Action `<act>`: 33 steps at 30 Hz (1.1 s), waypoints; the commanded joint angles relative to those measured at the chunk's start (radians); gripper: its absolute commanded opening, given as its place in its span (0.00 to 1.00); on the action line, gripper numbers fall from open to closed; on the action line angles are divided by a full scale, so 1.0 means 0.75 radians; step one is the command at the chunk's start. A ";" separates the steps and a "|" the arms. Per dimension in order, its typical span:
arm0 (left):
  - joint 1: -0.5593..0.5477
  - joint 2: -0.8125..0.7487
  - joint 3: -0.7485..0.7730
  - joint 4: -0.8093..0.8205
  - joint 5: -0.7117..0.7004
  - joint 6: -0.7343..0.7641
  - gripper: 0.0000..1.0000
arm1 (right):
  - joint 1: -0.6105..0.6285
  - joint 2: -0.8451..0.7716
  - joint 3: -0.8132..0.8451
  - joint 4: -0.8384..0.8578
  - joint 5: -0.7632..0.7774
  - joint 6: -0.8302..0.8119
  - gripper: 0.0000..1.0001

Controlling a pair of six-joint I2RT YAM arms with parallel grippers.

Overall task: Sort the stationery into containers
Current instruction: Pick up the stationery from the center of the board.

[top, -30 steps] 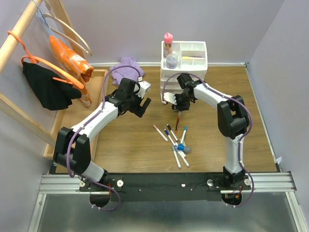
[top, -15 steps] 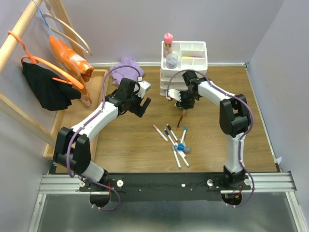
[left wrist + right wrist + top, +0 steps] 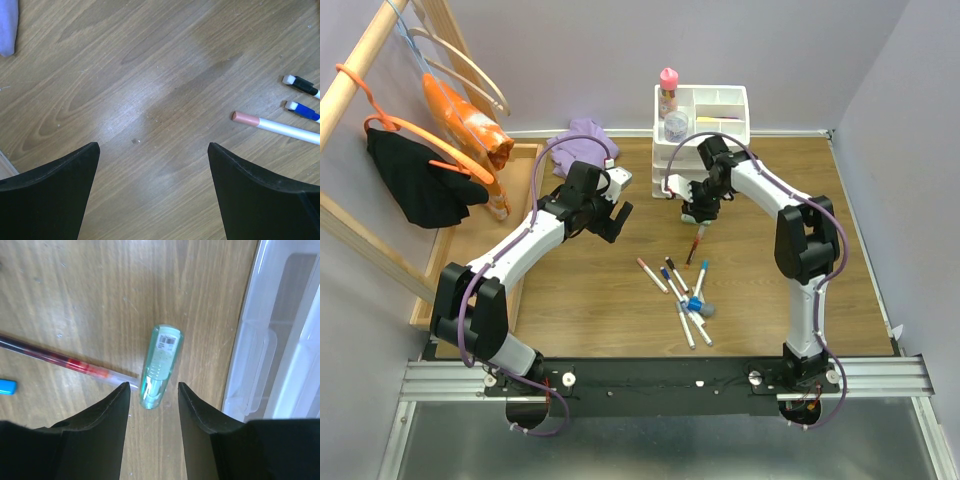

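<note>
A mint highlighter (image 3: 160, 365) lies on the wooden table beside the white drawer unit (image 3: 280, 340). My right gripper (image 3: 152, 386) is open, its jaws either side of the highlighter's near end with a gap on each side. A red pen (image 3: 70, 361) lies just left of it. In the top view the right gripper (image 3: 700, 212) is low in front of the drawer unit (image 3: 710, 150). A pink-capped glue bottle (image 3: 668, 92) and a grey jar (image 3: 676, 125) stand in the top tray. Several thin markers (image 3: 680, 290) lie mid-table. My left gripper (image 3: 617, 220) is open and empty over bare wood.
A purple cloth (image 3: 585, 140) lies at the back, left of the drawer unit. A long wooden tray (image 3: 525, 155) and a hanger rack with clothes (image 3: 430, 150) stand along the left side. In the left wrist view a pink-capped marker (image 3: 275, 127) lies to the right.
My right gripper has risen a little. The red pen has shifted slightly right. The left arm has not moved.
</note>
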 commanded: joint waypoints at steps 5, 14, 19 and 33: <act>0.004 -0.010 0.028 0.007 0.009 -0.019 0.98 | 0.030 -0.009 -0.018 -0.009 -0.046 0.078 0.51; -0.008 0.002 0.026 0.005 -0.005 -0.011 0.98 | 0.031 0.079 0.007 0.101 0.021 0.146 0.51; -0.010 0.019 0.038 0.005 -0.007 -0.011 0.98 | 0.033 0.113 0.001 0.116 0.035 0.146 0.50; -0.006 0.037 0.053 0.013 0.017 -0.037 0.98 | 0.067 -0.042 -0.189 0.132 0.070 0.131 0.16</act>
